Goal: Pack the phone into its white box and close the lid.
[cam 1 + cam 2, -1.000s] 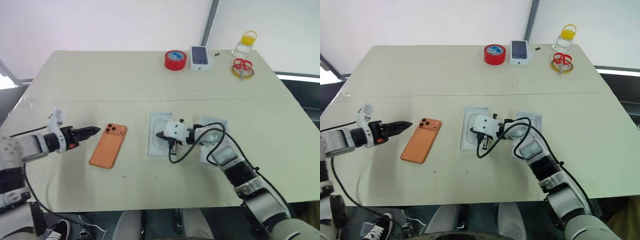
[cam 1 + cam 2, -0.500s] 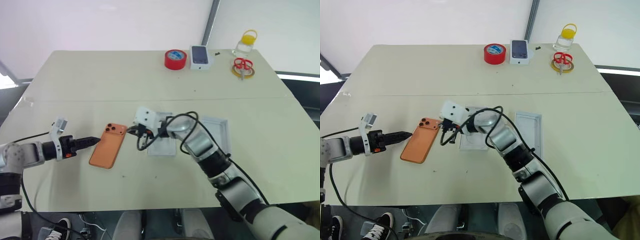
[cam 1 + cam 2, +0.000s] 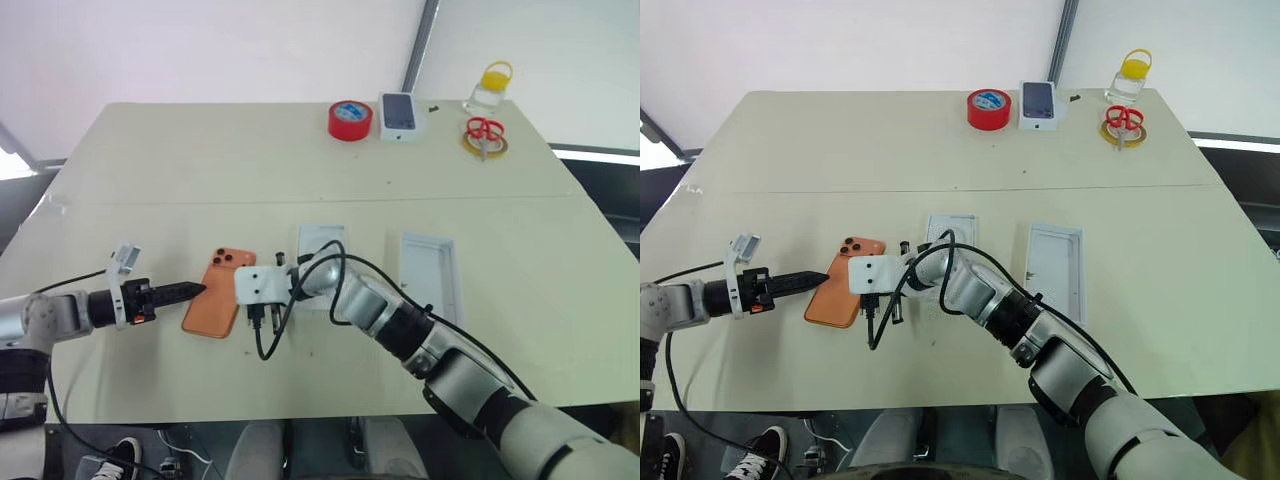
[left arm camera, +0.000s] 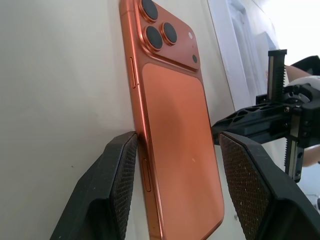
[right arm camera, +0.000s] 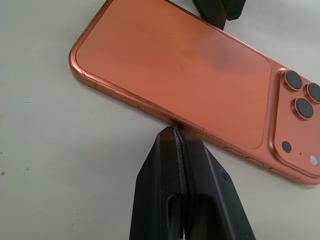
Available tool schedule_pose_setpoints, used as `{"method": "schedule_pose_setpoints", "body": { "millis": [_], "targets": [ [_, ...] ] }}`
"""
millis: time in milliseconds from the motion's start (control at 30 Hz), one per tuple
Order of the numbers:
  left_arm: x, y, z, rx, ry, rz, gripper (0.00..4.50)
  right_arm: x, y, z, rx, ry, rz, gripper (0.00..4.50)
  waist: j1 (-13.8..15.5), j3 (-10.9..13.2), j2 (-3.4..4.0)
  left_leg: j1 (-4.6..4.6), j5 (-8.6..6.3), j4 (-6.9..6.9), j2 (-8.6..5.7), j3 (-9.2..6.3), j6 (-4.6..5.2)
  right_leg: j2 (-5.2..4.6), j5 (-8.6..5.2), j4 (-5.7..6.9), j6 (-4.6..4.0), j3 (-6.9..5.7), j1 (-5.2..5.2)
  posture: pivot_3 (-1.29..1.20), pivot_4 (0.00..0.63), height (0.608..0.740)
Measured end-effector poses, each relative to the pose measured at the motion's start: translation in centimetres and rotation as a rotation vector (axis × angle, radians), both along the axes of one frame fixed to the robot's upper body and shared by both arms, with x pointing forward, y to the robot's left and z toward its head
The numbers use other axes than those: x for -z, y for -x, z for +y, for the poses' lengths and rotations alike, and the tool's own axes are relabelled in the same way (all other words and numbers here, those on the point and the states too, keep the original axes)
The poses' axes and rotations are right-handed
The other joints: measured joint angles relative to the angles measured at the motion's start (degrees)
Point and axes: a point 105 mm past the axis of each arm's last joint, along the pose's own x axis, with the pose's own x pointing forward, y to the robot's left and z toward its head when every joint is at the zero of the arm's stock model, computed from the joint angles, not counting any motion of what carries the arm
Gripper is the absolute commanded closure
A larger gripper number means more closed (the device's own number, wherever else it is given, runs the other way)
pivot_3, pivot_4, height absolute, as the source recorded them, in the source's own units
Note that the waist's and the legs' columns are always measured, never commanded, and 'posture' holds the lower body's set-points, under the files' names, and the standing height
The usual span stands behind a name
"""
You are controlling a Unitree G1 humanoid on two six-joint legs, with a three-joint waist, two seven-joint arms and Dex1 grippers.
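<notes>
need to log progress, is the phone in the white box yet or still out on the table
Out. The phone lies flat, back up, on the table, left of the white box, which sits apart from it.

A wide cream-coloured table (image 3: 250, 160) with rounded far corners and a straight seam across its middle stands before a pale, plain wall (image 3: 200, 50). 1 grey metal pole (image 3: 422, 40) rises at a slant behind the far edge. Bright light enters at the left edge (image 3: 12, 165). Dark floor (image 3: 610, 190) shows on the right.
</notes>
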Motion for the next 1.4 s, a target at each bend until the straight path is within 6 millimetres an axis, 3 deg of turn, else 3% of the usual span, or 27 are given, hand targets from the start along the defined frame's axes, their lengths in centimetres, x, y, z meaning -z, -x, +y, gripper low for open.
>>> {"method": "schedule_pose_setpoints", "body": {
  "millis": [167, 400, 1233, 1300, 1400],
  "targets": [
    [0.6, -0.3, -0.6, -0.059, 0.08, 0.052, 1.77, 0.3, -0.2, -0.3, 0.006, 0.008, -0.006, 4.46, 0.25, -0.45, 0.44, 0.07, 0.0, 0.03, -0.05, -0.02, 0.02, 0.02, -0.01, -0.01, 0.02, -0.02, 0.11, 0.0, 0.15, 0.739],
    [0.5, -0.7, -0.6, -0.111, 0.183, 0.134, 1.77, 0.5, -0.4, -1.0, 0.01, 0.0, -0.021, 4.46, 0.53, -0.49, 0.46, 0.07, 0.0, 0.18, -0.11, -0.25, 0.03, 0.0, -0.01, -0.02, 0.03, -0.25, 0.22, 0.0, 0.15, 0.739],
    [0.0, -1.5, -2.1, -0.026, -0.012, 0.134, 1.77, 0.6, -0.8, -1.5, 0.023, -0.016, -0.024, 4.46, 0.64, -0.58, 0.67, 0.08, 0.02, 0.22, -0.18, -0.73, -0.01, -0.09, -0.02, -0.11, 0.02, -0.66, 0.33, 0.0, 0.15, 0.739],
    [-0.2, -1.6, -2.5, -0.007, -0.079, 0.116, 1.77, 0.6, -0.9, -1.6, 0.026, -0.018, -0.024, 4.46, 0.69, -0.59, 0.69, 0.09, 0.02, 0.22, -0.19, -0.77, -0.02, -0.1, -0.02, -0.13, 0.01, -0.7, 0.38, 0.0, 0.15, 0.739],
    [-0.2, -1.5, -5.7, 0.093, -0.026, 0.131, 1.77, 0.6, -1.0, -1.3, 0.031, -0.024, -0.038, 4.46, 0.7, -0.59, 0.68, 0.01, 0.04, 0.24, -0.22, -0.83, -0.04, -0.12, -0.02, -0.13, 0.02, -0.75, 0.36, 0.0, 0.15, 0.739]
  ]
}}
